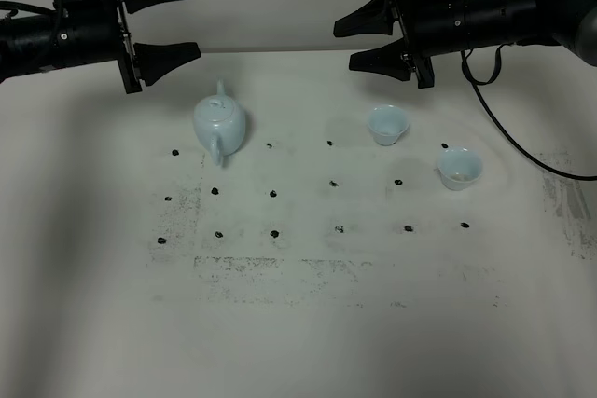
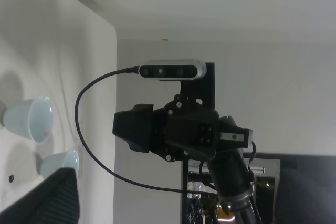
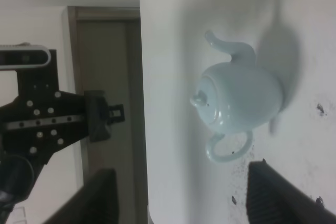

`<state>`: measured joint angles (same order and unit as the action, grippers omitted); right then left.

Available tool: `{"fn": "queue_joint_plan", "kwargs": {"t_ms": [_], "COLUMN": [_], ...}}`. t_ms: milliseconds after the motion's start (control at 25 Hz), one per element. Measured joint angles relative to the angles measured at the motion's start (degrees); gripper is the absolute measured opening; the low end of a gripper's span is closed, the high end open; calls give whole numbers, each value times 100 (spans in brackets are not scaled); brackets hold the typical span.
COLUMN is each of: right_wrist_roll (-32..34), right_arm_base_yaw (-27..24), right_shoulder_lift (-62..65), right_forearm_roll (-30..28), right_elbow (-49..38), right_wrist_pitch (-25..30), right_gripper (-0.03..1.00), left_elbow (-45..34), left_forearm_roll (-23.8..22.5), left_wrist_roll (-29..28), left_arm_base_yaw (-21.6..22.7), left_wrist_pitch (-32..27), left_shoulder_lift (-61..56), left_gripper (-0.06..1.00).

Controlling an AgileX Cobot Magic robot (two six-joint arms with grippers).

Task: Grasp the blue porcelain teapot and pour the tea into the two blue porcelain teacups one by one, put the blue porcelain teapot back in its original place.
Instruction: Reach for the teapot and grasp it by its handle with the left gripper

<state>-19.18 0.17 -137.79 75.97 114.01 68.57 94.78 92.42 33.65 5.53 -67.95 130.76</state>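
1. Blue porcelain teapot (image 1: 221, 123) stands upright on the white table (image 1: 298, 342), at about 10 o'clock from the middle of the table in the high view. Its lid is on. Its spout points to 12 o'clock and its loop handle to 6 o'clock.
2. The left gripper (image 1: 194, 18) hangs in the air on the left. Its jaws are wide open and hold nothing. The blue porcelain teapot is not between them. It sits at about 6 o'clock from the tips, apart from them.
3. Small black dots (image 1: 272, 194) lie in rows on the table.
4. The first teacup (image 1: 388, 125) stands upright at about 1 o'clock from the middle of the table. The second teacup (image 1: 460, 170) is at its 4 o'clock, near but not touching.
5. The right gripper (image 1: 343, 43) hangs in the air at about 11 o'clock from the first teacup. Its jaws are half open and hold nothing. The teapot is at about 8 o'clock from these tips, well apart.
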Motion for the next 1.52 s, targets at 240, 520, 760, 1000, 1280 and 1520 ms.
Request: {"fn": "queue_joint_plan", "kwargs": {"t_ms": [240, 520, 760, 1000, 1280, 1520], "right_wrist_roll": [-83, -260, -1025, -1479, -1299, -703], "right_arm_base_yaw": [0, 0, -5, -44, -57, -38], "right_shoulder_lift": [0, 0, 20, 698, 2419, 3859], "right_forearm_roll": [0, 0, -12, -363, -2539, -3804], "right_elbow": [0, 0, 0, 0, 4, 4], "right_wrist_pitch": [0, 0, 65, 65, 98, 117], "right_gripper": [55, 55, 49, 46, 46, 46], "left_elbow": [0, 0, 0, 0, 0, 0], "left_forearm_roll": [0, 0, 0, -193, -780, -2259], "left_wrist_roll": [0, 0, 76, 180, 268, 33], "left_arm_base_yaw": [0, 0, 7, 7, 124, 133], "left_wrist_pitch": [0, 0, -11, -18, -37, 120], "left_shoulder_lift": [0, 0, -33, -864, -2651, -4345], "left_gripper": [76, 76, 76, 73, 69, 69]}}
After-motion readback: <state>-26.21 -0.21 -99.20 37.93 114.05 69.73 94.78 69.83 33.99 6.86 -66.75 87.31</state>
